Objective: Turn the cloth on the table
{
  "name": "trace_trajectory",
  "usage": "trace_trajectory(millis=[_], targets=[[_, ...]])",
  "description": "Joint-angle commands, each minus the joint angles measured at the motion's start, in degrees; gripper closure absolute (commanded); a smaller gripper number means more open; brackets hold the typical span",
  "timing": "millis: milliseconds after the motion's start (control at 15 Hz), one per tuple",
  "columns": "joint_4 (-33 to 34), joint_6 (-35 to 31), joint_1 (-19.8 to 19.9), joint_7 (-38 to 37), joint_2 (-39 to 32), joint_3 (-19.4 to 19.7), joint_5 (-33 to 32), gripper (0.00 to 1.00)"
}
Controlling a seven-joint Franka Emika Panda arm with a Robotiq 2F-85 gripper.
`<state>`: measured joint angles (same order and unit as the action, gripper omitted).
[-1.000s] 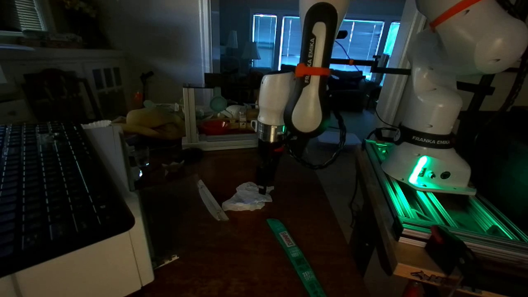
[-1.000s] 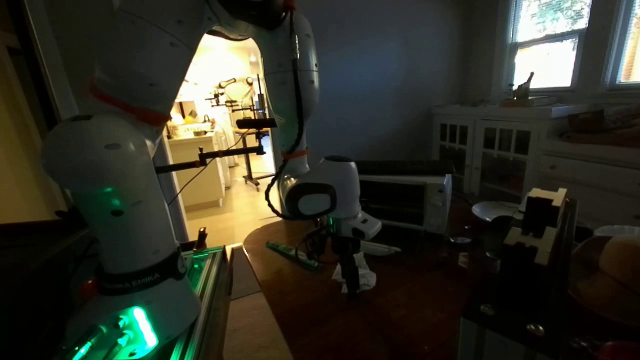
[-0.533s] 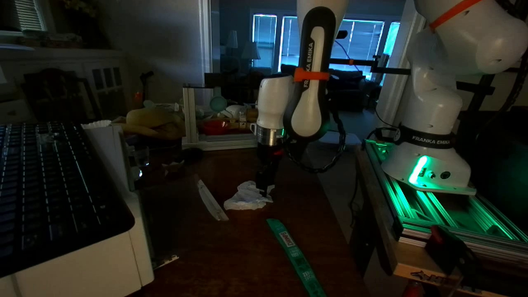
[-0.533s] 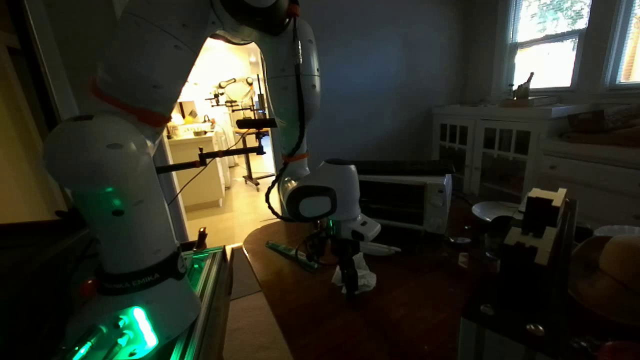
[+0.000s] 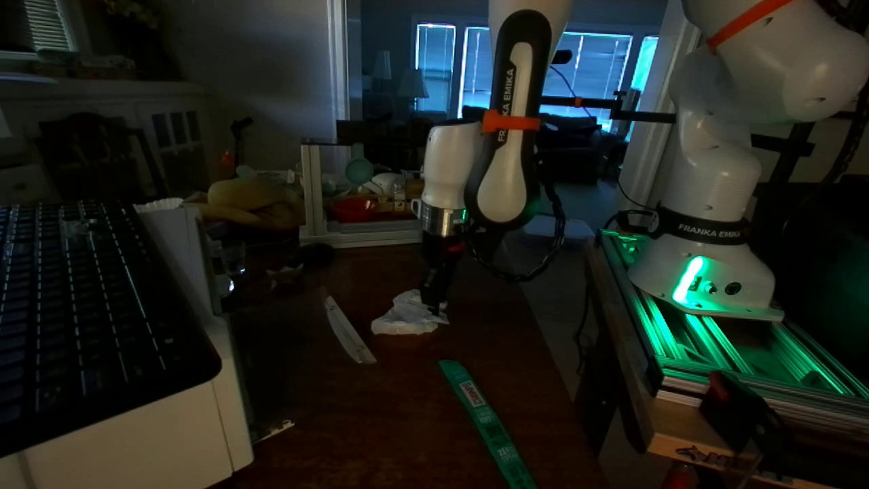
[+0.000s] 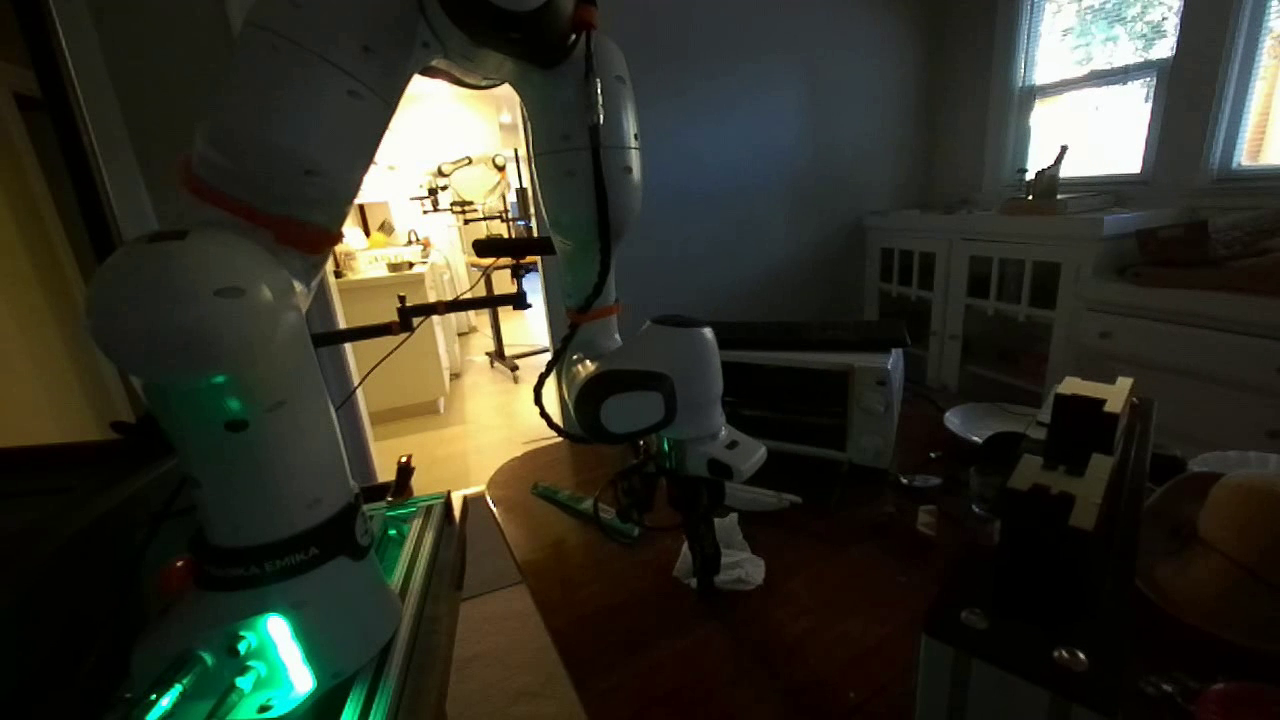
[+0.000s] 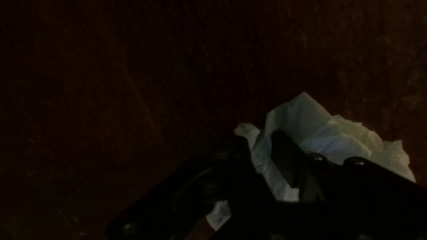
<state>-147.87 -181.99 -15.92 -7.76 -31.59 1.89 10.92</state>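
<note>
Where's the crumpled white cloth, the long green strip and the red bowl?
Crumpled white cloth (image 5: 404, 317): in an exterior view, on its wrinkled middle.
Long green strip (image 5: 485, 422): in an exterior view, about halfway along.
Red bowl (image 5: 353, 210): in an exterior view, on its side.

On the desk (image 5: 394, 407), the crumpled white cloth (image 5: 404, 319) is overlapped by the tool (image 5: 436, 309); toward the edge nearest the robot base (image 5: 714, 266) a green strip (image 5: 483, 418) is laid; farther from that edge, near the cloth, a pale strip (image 5: 347, 331) is seen.
</note>
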Motion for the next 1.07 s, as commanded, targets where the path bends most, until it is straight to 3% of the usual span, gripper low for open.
trace_trajectory(millis=[0, 267, 400, 667, 1000], targets=[[0.25, -1.64, -0.89, -1.39, -0.37, 1.23, -1.13, 1.0], [-0.46, -1.85, -0.85, -1.13, 1.53, 3.1, -0.99, 1.0], [-1.78, -0.23, -3.58, -1.09, 4.19, 7.4, -1.1, 1.0], [-4.9, 2.52, -17.52, -1.95, 8.71, 24.54, -1.78, 1.0], [-4.51, 0.11, -38.13, -5.3, 0.47, 47.09, -4.23, 1.0]])
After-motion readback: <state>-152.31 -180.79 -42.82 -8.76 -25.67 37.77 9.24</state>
